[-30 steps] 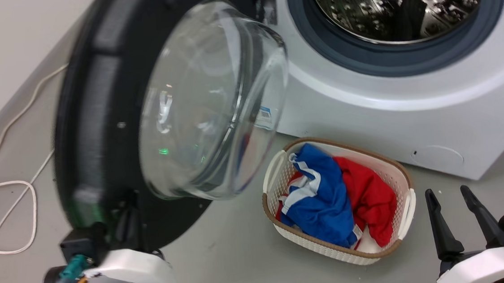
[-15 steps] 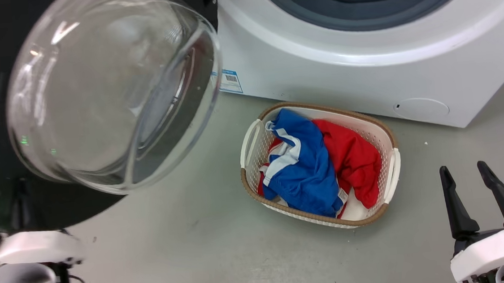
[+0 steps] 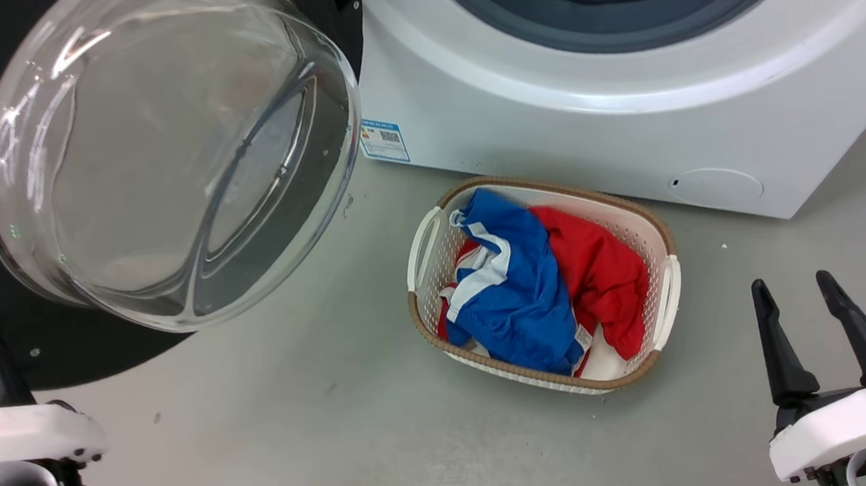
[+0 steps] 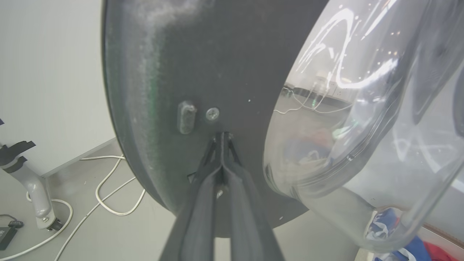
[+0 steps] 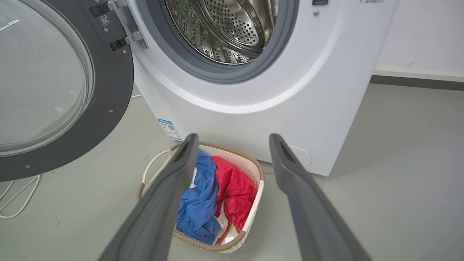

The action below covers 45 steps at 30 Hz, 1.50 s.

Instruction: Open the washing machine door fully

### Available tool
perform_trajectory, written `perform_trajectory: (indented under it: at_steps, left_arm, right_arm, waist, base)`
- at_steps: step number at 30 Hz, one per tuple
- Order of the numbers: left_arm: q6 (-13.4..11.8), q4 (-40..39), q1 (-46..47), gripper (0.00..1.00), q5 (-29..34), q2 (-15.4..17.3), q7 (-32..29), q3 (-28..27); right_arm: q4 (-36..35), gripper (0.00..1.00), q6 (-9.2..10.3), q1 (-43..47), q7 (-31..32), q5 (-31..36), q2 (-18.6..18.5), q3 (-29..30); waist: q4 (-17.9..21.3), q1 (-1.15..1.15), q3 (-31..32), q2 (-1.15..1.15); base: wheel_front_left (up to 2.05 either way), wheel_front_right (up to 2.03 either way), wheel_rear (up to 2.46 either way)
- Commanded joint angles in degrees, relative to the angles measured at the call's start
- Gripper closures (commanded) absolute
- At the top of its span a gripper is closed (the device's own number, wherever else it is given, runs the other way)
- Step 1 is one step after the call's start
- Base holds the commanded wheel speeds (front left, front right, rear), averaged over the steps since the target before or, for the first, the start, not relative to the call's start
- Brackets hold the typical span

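One door wide open, a last push judged to be in hand

The washing machine door [image 3: 163, 156] is seen standing well out from the washing machine [image 3: 586, 130], hung on its hinge [image 5: 125, 21] at the left of the front, with its glass bowl [image 4: 344, 108] bulging toward the robot. In the left wrist view the left pincer [image 4: 223, 137] is shown clenched on nothing: its two fingers are pressed together and their tips are laid against the black ring [image 4: 217, 54], just below a screw [image 4: 212, 114]. The right pincer [image 3: 789, 286] is held released, jaws spread, well apart from the door and near the laundry basket [image 3: 672, 295], which is set on the floor [image 3: 340, 436] just before the machine.

The step in hand is judged to be the last part of the opening, with the ring pushed by closed fingertips rather than gripped. Whether the hinge is at its stop cannot be told. A steady push along the door's arc is called for next, with the tips held on the flat ring and off the curved glass, where a slip is likely
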State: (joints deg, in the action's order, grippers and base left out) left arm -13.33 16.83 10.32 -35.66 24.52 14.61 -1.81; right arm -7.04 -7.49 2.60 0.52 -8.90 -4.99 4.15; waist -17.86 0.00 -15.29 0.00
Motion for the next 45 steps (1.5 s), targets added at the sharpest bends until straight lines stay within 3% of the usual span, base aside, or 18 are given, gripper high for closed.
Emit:
perform_trajectory:
  at_steps: [1,5,7,15,23,32,33,34,35,36,37,38,39,45]
  left_arm:
    - [0.04,-0.69,-0.87,1.00,0.69,-0.38,0.29,0.42]
    - [-0.35,-4.40,-3.37,1.00,3.48,-1.44,0.42,3.02]
    - [-0.86,-9.81,-5.35,1.00,7.24,-1.78,-0.66,7.52]
    - [-1.75,-20.35,-8.26,1.00,11.00,-1.80,-5.72,13.95]
    - [-2.99,-27.23,-11.32,1.00,12.96,-2.38,-9.24,18.06]
    - [-1.18,-25.81,-11.44,1.00,12.55,-5.12,-7.38,22.25]
    - [-0.90,-25.20,-11.30,0.97,12.23,-5.58,-7.13,22.44]
    - [-0.80,-24.32,-11.16,0.71,12.08,-5.81,-6.73,22.54]
    - [-0.62,-23.53,-10.96,0.53,12.02,-5.79,-6.42,22.49]
    - [-0.59,-22.67,-10.79,0.29,11.97,-5.88,-6.17,22.47]
    - [-0.59,-22.67,-10.79,0.29,11.97,-5.88,-6.17,22.47]
    - [-0.55,-21.99,-10.64,0.07,11.71,-6.21,-5.82,22.40]
    - [-0.55,-21.16,-10.55,0.00,11.80,-6.12,-5.68,22.42]
    - [-0.97,-17.15,-11.00,0.00,11.54,-5.63,-4.29,21.57]
  right_arm:
    - [0.35,0.00,0.00,-0.27,-0.38,-0.11,0.31,-0.16]
    - [1.32,0.00,-0.01,0.58,-1.08,-0.45,0.81,-0.37]
    - [2.12,0.00,-0.01,1.26,-1.48,-0.66,1.33,-0.43]
    - [4.13,0.00,-0.01,2.25,-2.01,-0.91,1.96,-1.63]
    - [5.51,0.00,0.00,3.12,-2.97,-1.27,2.13,-2.75]
    - [6.10,0.00,0.00,2.20,-2.99,-1.14,2.14,-4.46]
    - [6.22,0.00,0.00,2.02,-2.99,-1.05,2.14,-4.63]
    - [6.25,0.00,-0.01,1.87,-3.09,-1.01,2.14,-4.71]
    - [6.31,0.00,-0.01,1.77,-3.09,-0.88,2.14,-4.83]
    - [6.39,0.00,-0.01,1.72,-3.05,-0.80,2.15,-4.88]
    - [6.39,0.00,-0.01,1.72,-3.05,-0.80,2.15,-4.88]
    - [6.39,0.00,-0.01,1.64,-3.07,-0.61,2.15,-4.87]
    - [6.44,0.00,0.00,1.55,-3.12,-0.61,2.14,-4.83]
    - [6.49,0.00,-0.01,1.82,-3.07,-0.36,2.14,-4.48]
  waist:
    - [0.07,0.00,0.93,0.00]
    - [0.07,0.00,3.35,0.00]
    - [-0.39,0.00,5.64,0.00]
    - [0.73,0.00,10.26,0.00]
    - [5.55,0.00,14.12,0.00]
    - [12.80,0.00,15.96,0.00]
    - [13.61,0.00,16.09,0.00]
    - [14.30,0.00,16.17,0.00]
    - [14.98,0.00,16.24,0.00]
    - [15.60,0.00,16.28,0.00]
    - [15.60,0.00,16.28,0.00]
    - [16.15,0.00,16.31,0.00]
    - [16.70,0.00,16.34,0.00]
    - [19.19,0.00,16.37,0.00]
  base:
    - [0.00,0.00,0.00]
    - [0.00,0.00,0.00]
    - [0.00,0.00,0.00]
    - [0.00,0.00,0.00]
    - [0.00,0.00,0.00]
    - [0.00,0.00,0.00]
    - [0.00,0.00,0.00]
    - [0.00,0.00,0.00]
    - [0.00,0.00,0.00]
    - [0.00,0.00,0.00]
    - [0.00,0.00,0.00]
    - [0.00,0.00,0.00]
    - [0.00,0.00,0.00]
    - [0.00,0.00,0.00]
